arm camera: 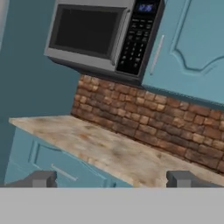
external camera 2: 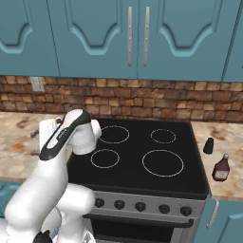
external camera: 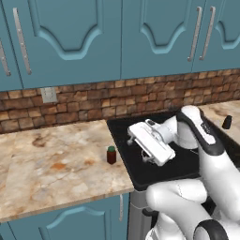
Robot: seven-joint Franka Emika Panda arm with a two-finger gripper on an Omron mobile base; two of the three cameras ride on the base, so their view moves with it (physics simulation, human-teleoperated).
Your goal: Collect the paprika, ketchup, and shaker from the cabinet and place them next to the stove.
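red paprika beside stove edge

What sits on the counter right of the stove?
The ketchup and shaker stand on the counter beside the stove. Inside the closed cabinet cannot be seen.
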